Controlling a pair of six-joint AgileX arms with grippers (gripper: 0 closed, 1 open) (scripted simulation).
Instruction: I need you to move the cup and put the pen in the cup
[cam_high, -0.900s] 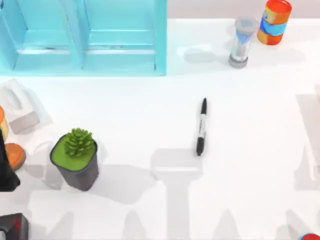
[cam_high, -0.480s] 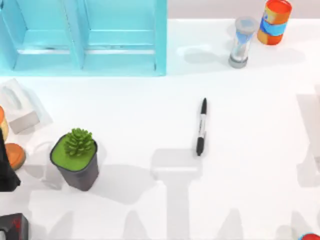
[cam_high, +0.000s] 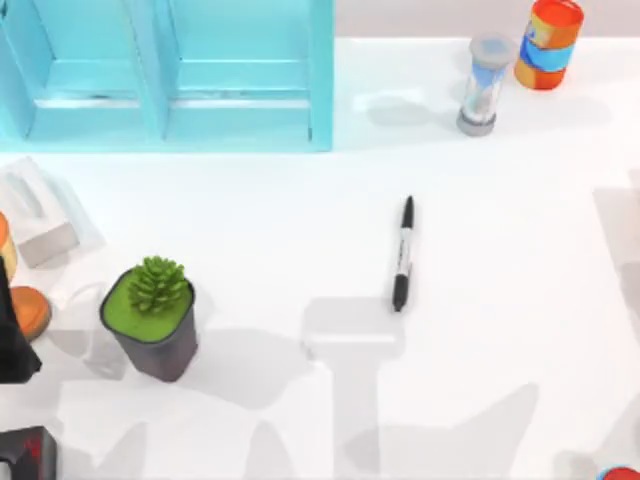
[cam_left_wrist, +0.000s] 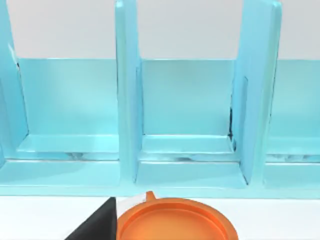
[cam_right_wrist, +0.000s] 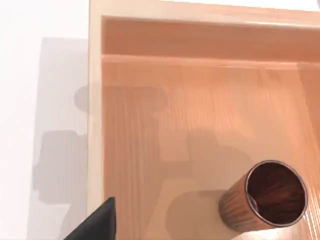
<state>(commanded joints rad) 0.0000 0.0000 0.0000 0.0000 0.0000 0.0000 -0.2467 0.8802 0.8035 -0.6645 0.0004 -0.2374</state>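
Pen (cam_high: 402, 254) flat on the white table (cam_high: 500, 230), near its middle, cap end toward the front edge, well right of the potted succulent (cam_high: 152, 315) and clear of it. Teal shelf unit (cam_high: 165, 75) behind the succulent; sand timer (cam_high: 480, 85) and orange-and-blue can (cam_high: 548, 42) touching or nearly so at the far right corner. Cup (cam_right_wrist: 265, 202) upright inside a shallow wooden tray (cam_right_wrist: 95, 125), seen from the right wrist, ribbed wall and dark interior showing, apart from the tray's walls. Left arm (cam_high: 12, 340) at the table's left edge beside the succulent, an orange disc (cam_left_wrist: 172, 222) under its wrist camera. Finger state of either gripper: cannot tell.
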